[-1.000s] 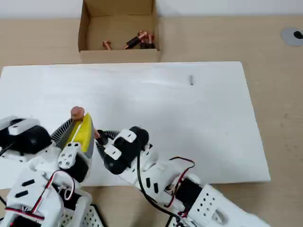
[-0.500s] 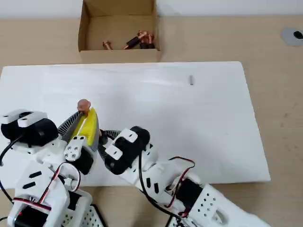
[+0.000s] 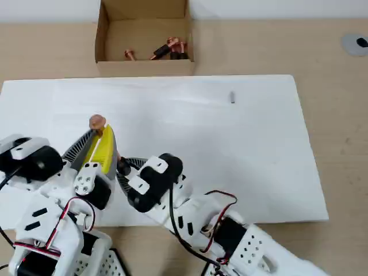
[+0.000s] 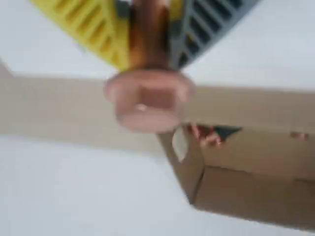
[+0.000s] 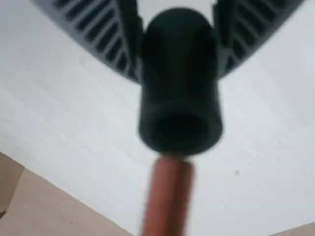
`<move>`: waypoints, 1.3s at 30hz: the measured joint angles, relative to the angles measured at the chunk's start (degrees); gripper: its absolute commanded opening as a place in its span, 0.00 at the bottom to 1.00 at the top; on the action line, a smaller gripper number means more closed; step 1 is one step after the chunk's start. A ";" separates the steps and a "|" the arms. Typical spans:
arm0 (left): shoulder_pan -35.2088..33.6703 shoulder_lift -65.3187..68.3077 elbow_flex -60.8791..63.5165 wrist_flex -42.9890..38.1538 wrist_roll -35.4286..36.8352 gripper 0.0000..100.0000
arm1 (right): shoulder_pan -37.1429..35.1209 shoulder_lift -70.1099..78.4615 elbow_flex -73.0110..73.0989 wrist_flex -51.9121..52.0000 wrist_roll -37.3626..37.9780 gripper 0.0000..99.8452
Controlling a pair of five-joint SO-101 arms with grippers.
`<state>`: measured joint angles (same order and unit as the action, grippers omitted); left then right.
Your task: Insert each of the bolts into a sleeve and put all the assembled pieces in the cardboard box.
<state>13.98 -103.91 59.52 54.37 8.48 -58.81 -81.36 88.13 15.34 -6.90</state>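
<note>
left gripper [image 3: 99, 131]: clenched on a copper bolt [image 4: 147, 93]. the shank is clamped between the yellow finger [image 4: 93, 27] and the grey finger [image 4: 206, 29]. the flanged head projects clear beyond the fingertips.

right gripper [image 5: 178, 69]: clenched on a black sleeve [image 5: 179, 113], held between two grey ribbed fingers. the open bore faces away from the wrist, past the fingertips. the far end of the bolt shank sits directly at this bore. whether it has entered the bore cannot be told.

the two grippers stand just beside each other over the white board [image 3: 230, 149], at its edge nearest the arm bases.

cardboard box [image 3: 144, 68]: well ahead of both grippers, beyond the far edge of the board, on the wooden table [image 3: 333, 115]. it holds several assembled pieces [image 3: 171, 48] grouped toward one corner.
</note>
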 measured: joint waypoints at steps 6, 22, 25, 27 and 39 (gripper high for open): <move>-0.18 0.00 0.00 1.76 0.00 0.01 | 0.00 0.00 0.00 0.00 0.00 0.01; -0.26 -0.09 -2.64 9.93 5.27 0.01 | -0.18 0.00 0.09 0.00 -0.26 0.01; -0.26 -0.09 -2.73 9.93 5.27 0.01 | -0.18 0.00 0.09 0.00 -2.29 0.01; -0.26 -0.09 -2.81 10.20 5.27 0.01 | -0.18 0.00 -0.18 0.97 -3.69 0.01; 9.05 -0.18 -5.27 15.56 -1.76 0.00 | 0.18 0.00 -1.85 5.27 -6.24 0.01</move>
<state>23.03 -104.09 54.24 69.93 6.73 -58.64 -81.36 86.29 20.62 -13.14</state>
